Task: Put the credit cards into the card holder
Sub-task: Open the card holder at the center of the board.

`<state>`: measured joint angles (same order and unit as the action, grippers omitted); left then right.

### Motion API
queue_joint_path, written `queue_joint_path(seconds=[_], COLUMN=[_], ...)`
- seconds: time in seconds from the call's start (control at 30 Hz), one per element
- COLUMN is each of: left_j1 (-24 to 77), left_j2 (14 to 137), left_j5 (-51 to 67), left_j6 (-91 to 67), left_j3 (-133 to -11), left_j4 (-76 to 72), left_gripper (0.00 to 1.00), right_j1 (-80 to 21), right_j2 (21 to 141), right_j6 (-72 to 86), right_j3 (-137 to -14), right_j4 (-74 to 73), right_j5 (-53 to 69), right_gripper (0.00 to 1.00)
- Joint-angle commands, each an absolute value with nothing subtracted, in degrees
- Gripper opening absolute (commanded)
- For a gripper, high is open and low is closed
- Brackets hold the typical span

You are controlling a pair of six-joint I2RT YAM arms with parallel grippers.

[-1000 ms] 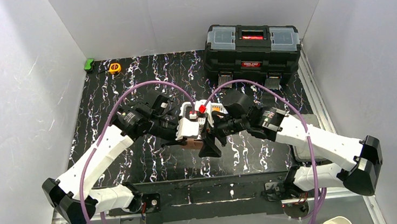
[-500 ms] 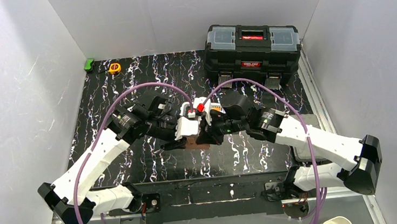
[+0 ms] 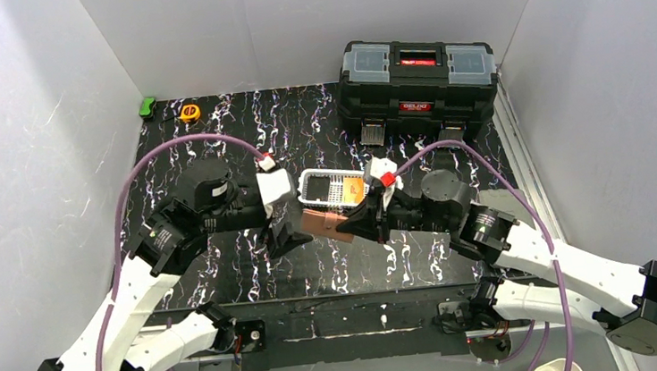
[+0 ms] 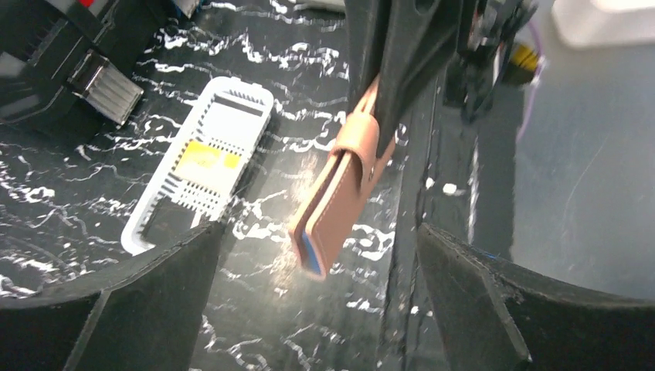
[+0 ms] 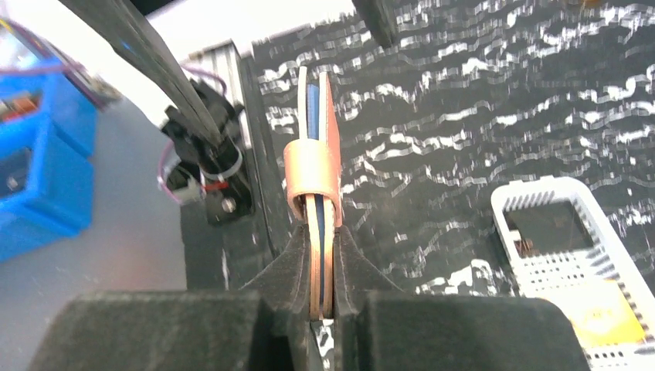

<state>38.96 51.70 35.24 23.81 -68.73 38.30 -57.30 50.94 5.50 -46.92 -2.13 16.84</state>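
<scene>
Resting on the bench, the white basket holds an orange card and what looks like a dark card, so the job seems only partly done. Just beside it, the right pincer is clenched on the folded card holder, a light blue card edge showing inside. The left pincer hangs released nearby.
</scene>
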Motion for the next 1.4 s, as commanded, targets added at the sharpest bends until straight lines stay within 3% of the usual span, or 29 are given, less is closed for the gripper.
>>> queue_joint_path(seconds=[0.0,0.2,0.33,0.67,0.73,0.8,0.87,0.9,0.97,1.07,1.2,1.37], left_j1=[36.9,30.7,28.9,28.6,28.6,28.6,28.6,28.6,28.6,28.6,28.6,28.6], left_j2=[52.0,52.9,51.6,51.6,52.0,52.3,52.2,52.0,51.6,51.5,49.8,50.2], left_j5=[39.9,50.4,56.5,63.0,62.2,60.3,58.8,58.3,57.2,51.2,44.0,39.8], left_j6=[8.6,-2.9,-4.1,1.5,2.7,2.4,2.5,2.5,1.8,0.8,2.2,0.4], left_j3=[-67.5,-67.8,-66.6,-68.3,-68.9,-69.2,-69.4,-69.4,-69.5,-69.9,-68.5,-68.4], left_j4=[29.2,25.3,24.6,28.0,28.4,28.8,29.1,29.1,28.9,30.1,30.4,26.0], left_gripper=[0.98,0.98,0.9,0.44,0.25,0.0,0.0,0.0,0.0,0.0,0.0,0.0], right_j1=[-57.3,-57.3,-57.3,-57.3,-57.3,-57.3,-57.3,-57.3,-57.2,-56.5,-54.7,-54.0], right_j2=[49.8,49.5,49.0,50.4,50.8,50.9,51.2,51.3,51.2,50.0,48.0,50.9], right_j6=[13.4,17.2,17.4,17.7,18.0,18.3,18.3,18.3,18.4,18.1,17.5,19.2], right_j3=[-46.4,-45.7,-45.6,-46.2,-46.1,-45.9,-46.3,-46.7,-47.4,-49.3,-54.7,-62.7], right_j4=[14.2,20.6,22.1,22.9,23.0,23.6,23.0,22.0,19.2,11.5,0.9,-13.2], right_j5=[19.5,19.9,19.1,18.6,18.4,18.1,17.8,17.2,13.8,4.8,0.4,3.2], right_gripper=[0.01,0.01,0.01,0.01,0.01,0.01,0.01,0.09,0.45,0.8,0.92,0.89])
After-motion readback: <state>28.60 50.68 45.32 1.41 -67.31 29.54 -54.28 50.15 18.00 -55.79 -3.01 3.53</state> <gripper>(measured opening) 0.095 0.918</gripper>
